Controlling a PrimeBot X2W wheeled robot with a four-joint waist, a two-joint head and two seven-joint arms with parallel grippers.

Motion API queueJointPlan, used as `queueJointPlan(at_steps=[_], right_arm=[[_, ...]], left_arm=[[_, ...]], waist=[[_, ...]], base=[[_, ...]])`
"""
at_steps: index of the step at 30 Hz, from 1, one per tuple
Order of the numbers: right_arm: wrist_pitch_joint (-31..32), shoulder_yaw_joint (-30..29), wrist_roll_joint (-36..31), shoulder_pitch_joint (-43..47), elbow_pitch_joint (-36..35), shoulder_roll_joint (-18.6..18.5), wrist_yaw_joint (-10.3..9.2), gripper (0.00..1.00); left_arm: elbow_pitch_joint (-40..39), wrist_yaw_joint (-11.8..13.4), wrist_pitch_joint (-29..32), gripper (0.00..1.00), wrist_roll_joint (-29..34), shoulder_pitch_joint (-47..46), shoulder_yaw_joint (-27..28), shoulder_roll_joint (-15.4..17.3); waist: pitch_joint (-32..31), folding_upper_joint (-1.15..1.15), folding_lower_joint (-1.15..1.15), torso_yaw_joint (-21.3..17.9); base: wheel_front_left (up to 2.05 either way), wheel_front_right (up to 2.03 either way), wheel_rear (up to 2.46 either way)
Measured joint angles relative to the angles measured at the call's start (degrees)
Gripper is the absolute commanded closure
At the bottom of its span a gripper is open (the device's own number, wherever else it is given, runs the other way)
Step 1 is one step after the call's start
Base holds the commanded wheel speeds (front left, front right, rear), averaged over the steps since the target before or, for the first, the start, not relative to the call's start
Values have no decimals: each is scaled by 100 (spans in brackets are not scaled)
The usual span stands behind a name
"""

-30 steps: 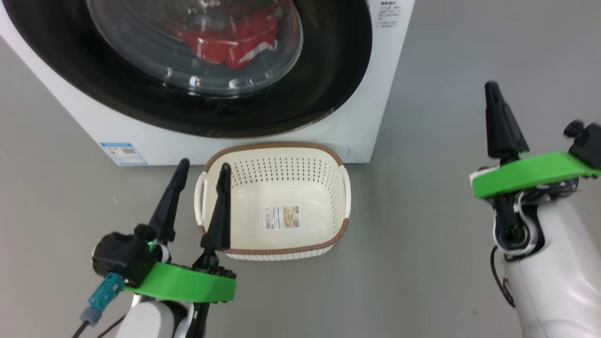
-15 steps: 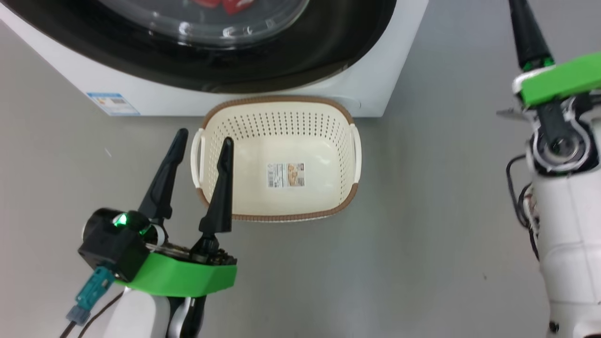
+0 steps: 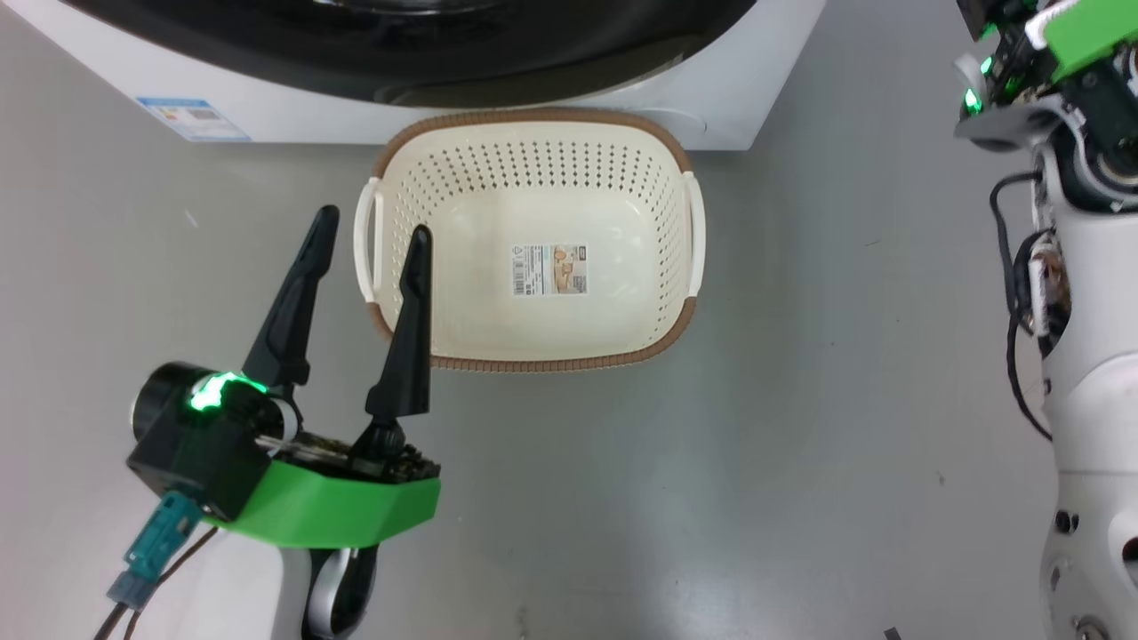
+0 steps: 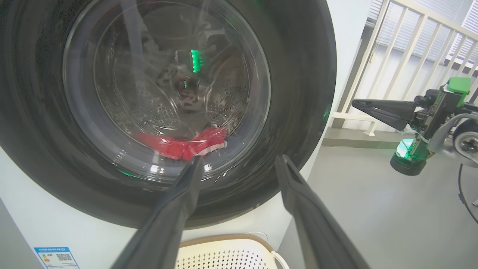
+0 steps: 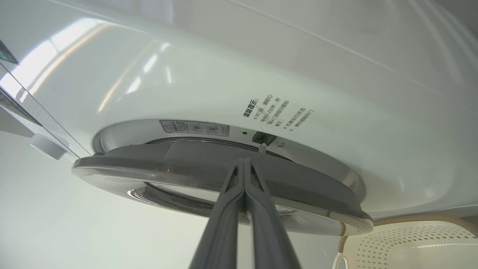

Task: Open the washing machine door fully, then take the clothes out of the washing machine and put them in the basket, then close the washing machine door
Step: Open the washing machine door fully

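Note:
The white washing machine (image 3: 711, 98) stands at the top of the head view, and the black rim of the washing machine door (image 3: 400, 53) shows. The door (image 4: 298, 74) is ajar, with the red clothes (image 4: 179, 144) behind its glass. The cream basket (image 3: 533, 360) sits empty on the floor before the machine. My left gripper (image 3: 373, 223) is open beside the basket's left handle, holding nothing. My right gripper (image 4: 356, 103) is shut with nothing in it; its tips (image 5: 244, 161) point at the door's edge (image 5: 186, 164), close to a small dark latch.
A blue sticker (image 3: 191, 116) marks the machine's lower left front. A paper label (image 3: 551, 269) lies on the basket's bottom. A white railing (image 4: 410, 37) stands beyond the machine's right side. Grey floor (image 3: 756, 489) spreads around the basket.
The head camera has tilted down, so machine and basket sit higher in the picture. My right arm has moved forward beside the machine; its fingers have left the head view. Left gripper stays open.

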Motion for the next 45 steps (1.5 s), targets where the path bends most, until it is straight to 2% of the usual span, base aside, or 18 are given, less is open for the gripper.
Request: queueJointPlan(at_steps=[9,23,30,45], right_arm=[[659,9,124,-800,321,-190,0,100],[968,41,134,-1381,537,-165,0,100],[1183,99,134,-1514,615,-164,-1,100],[1488,474,243,-1462,675,-126,-19,100]], left_arm=[[-59,0,0,0,-2,-130,-45,-4],[-56,-34,0,0,-118,-244,-211,-19],[-30,-58,0,0,-133,-353,-279,-20],[148,-149,0,0,-132,-352,-283,-20]], waist=[[333,0,0,131],[698,0,0,332],[752,0,0,389],[519,0,0,246]], base=[[0,0,0],[0,0,0],[0,0,0],[0,0,0]])
